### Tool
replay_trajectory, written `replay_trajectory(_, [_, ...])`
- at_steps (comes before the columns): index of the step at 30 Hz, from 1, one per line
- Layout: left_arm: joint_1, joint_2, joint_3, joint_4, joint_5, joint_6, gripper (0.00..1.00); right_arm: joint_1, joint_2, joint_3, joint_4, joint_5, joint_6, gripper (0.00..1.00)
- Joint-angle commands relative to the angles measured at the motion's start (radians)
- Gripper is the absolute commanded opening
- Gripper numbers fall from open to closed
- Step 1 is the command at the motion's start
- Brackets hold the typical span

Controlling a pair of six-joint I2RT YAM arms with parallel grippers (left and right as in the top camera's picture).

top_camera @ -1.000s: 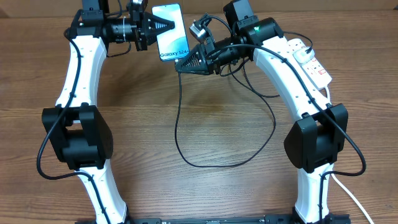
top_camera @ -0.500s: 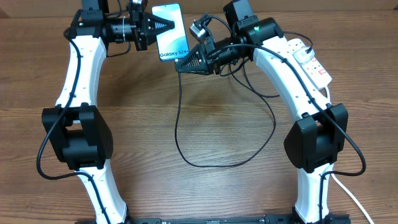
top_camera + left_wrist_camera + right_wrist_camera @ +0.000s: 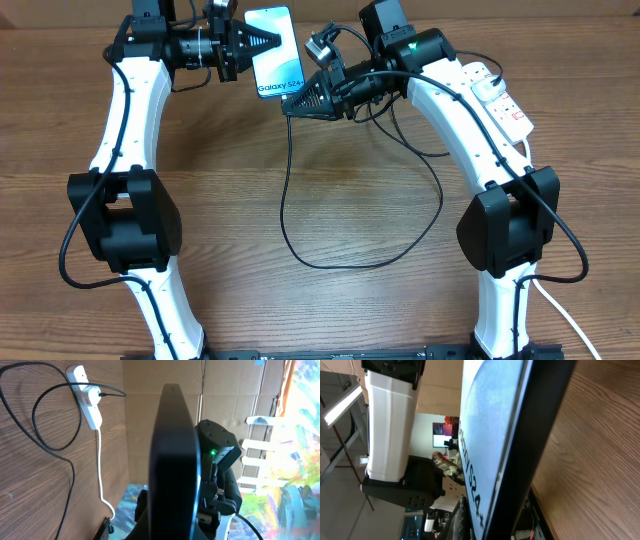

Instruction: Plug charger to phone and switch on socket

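Observation:
The phone [image 3: 277, 52] is held off the table at the back, its light-blue screen facing up with "Galaxy S24" at its near end. My left gripper [image 3: 262, 42] is shut on its left edge; in the left wrist view the phone [image 3: 175, 460] shows edge-on and dark. My right gripper [image 3: 293, 100] sits at the phone's near end, shut on the charger; its connector tip is hidden. The charger [image 3: 285, 200] hangs from there, loops over the table and runs up to the white socket [image 3: 500, 95] at the back right. In the right wrist view the phone [image 3: 490, 435] runs slantwise down the middle.
The socket [image 3: 87, 397] lies by the table's far right edge, its thick white cord [image 3: 102, 485] trailing off the table. The black cable loop [image 3: 420, 230] lies across the middle of the wooden table [image 3: 230, 290]. Both arm bases stand at the front corners.

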Motion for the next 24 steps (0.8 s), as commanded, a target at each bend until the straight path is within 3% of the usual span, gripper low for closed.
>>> replay_trajectory(1, [-0.003,-0.041,0.026,0.003,0.058,0.001,0.04,-0.004,-0.037,0.029,0.011,0.008,0.003,0.04])
replay_trajectory(10, [-0.005,-0.041,0.026,0.004,0.014,0.002,0.04,-0.004,-0.037,0.029,0.010,0.005,0.003,0.04])
replay_trajectory(20, [0.082,-0.041,0.026,-0.021,-0.336,0.001,0.04,0.019,-0.037,0.023,-0.111,0.494,0.008,0.04])
replay_trajectory(24, [0.119,-0.041,0.026,-0.096,-0.408,0.050,0.04,0.042,-0.024,0.013,-0.126,0.818,0.125,0.04])
